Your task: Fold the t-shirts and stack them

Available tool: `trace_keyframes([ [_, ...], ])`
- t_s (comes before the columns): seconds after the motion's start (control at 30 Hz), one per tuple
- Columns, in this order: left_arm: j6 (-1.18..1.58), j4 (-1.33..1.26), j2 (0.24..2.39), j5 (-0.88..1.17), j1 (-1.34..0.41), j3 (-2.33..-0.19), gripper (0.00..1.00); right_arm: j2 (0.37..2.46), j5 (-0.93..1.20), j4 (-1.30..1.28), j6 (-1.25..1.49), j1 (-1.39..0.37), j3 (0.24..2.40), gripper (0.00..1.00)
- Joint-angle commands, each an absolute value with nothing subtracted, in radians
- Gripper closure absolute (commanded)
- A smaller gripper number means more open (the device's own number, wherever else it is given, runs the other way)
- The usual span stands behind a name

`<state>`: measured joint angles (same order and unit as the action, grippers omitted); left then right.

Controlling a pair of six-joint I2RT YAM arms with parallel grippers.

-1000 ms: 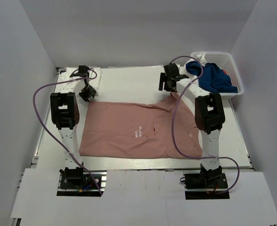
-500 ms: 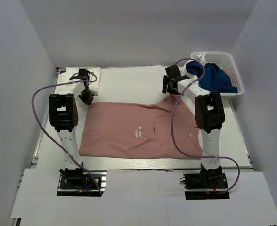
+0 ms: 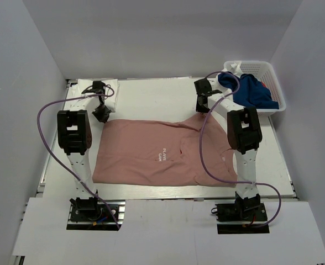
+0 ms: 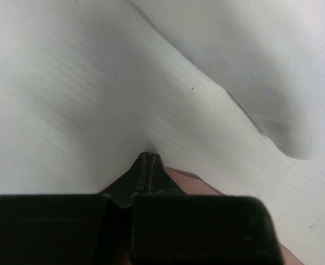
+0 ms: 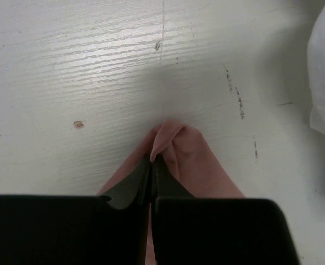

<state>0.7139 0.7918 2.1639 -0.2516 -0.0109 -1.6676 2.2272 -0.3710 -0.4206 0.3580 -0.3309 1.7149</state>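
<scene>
A dusty pink t-shirt (image 3: 162,152) with small white chest text lies spread flat in the middle of the table. My left gripper (image 3: 103,115) is down at its far left corner. The left wrist view shows this gripper (image 4: 149,156) shut, with pink cloth (image 4: 195,182) coming out from under its fingers. My right gripper (image 3: 203,107) is at the far right corner. In the right wrist view it (image 5: 153,160) is shut on a raised fold of the pink cloth (image 5: 176,138). A folded white t-shirt (image 3: 108,88) lies at the far left. A navy t-shirt (image 3: 253,93) hangs out of the basket.
The white mesh basket (image 3: 273,74) stands at the table's far right corner, close to my right arm. The folded white cloth (image 4: 273,66) lies just beyond my left gripper. Grey walls close in the table on three sides.
Both grippers have shut: the left from half open, the right from wide open. Both settled onto the pink shirt's far corners, and the right one shifted slightly right.
</scene>
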Motion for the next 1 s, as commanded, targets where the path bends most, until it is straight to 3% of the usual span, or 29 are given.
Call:
trace_keyframes([
  [0.0,0.699,0.778,2.059,-0.261,-0.018,-1.628,1.0,2.177,-0.385,-0.433,0.37,-0.321,1.749,1.0],
  [0.13,0.699,0.764,1.977,-0.27,-0.018,-1.562,1.0,2.016,-0.33,-0.431,0.348,-0.324,1.666,1.0],
  [0.47,0.801,0.779,1.723,-0.333,-0.028,-1.309,1.0,1.53,-0.333,-0.491,0.414,-0.319,1.185,1.0],
  [0.97,0.948,0.928,1.345,-0.414,-0.028,-1.049,1.0,1.056,-0.324,-0.834,0.474,-0.308,1.029,1.0],
])
